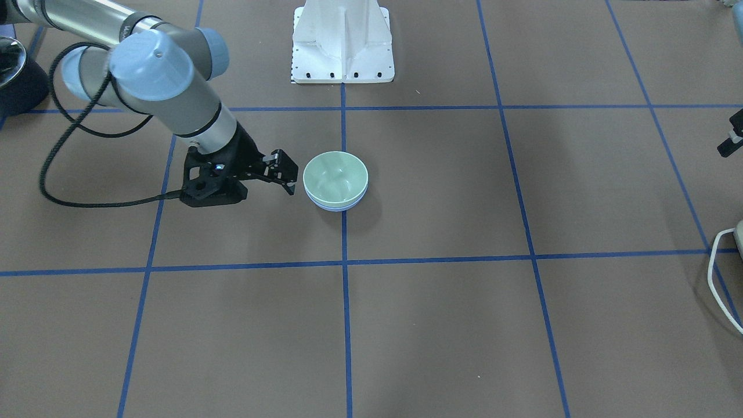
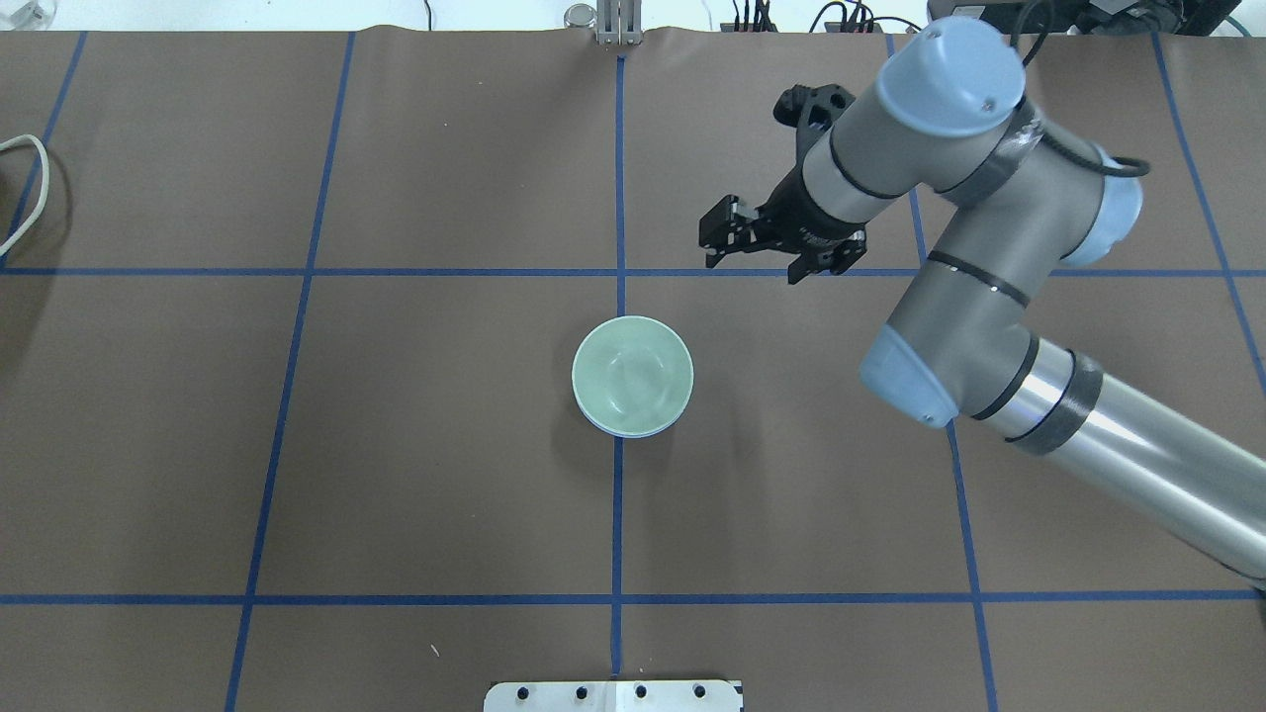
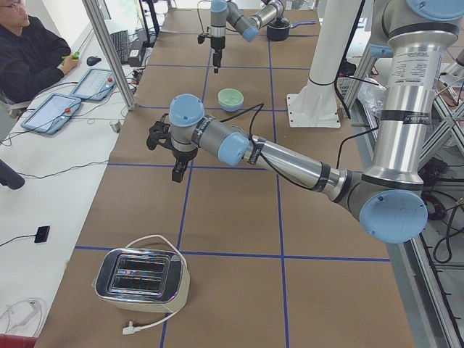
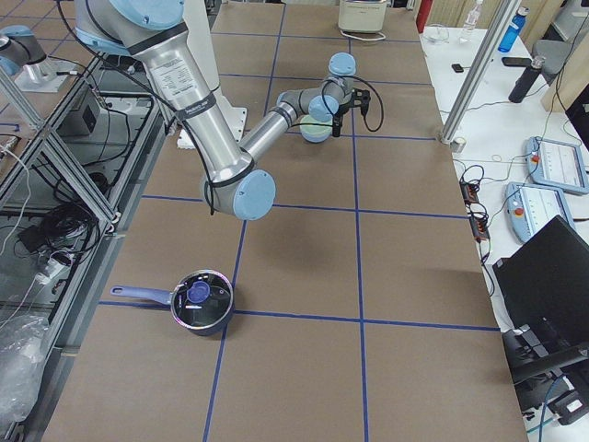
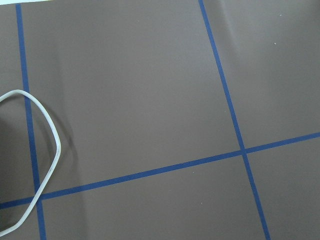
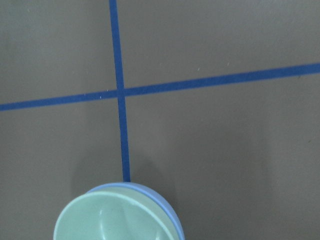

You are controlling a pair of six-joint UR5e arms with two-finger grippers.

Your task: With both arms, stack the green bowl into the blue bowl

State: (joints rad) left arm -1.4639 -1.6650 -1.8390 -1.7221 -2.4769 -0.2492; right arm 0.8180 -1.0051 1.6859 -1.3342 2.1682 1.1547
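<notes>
The green bowl [image 1: 335, 175] sits nested inside the blue bowl [image 1: 334, 207], whose rim shows just below it, at the table's middle on a blue tape line. The pair also shows in the overhead view, green bowl [image 2: 632, 375] over blue bowl [image 2: 619, 432], and in the right wrist view, green bowl [image 6: 115, 220] in blue bowl [image 6: 150, 192]. My right gripper [image 1: 284, 173] is open and empty, close beside the bowls and apart from them. It also shows in the overhead view [image 2: 720, 237]. My left gripper [image 3: 165, 152] hovers far off near the table's left end; it is open.
A white pedestal [image 1: 342, 40] stands at the robot's side of the table. A toaster [image 3: 141, 279] with a white cable [image 5: 45, 125] lies at the left end. A dark pot [image 4: 198, 299] sits at the right end. Blue tape lines cross the brown table.
</notes>
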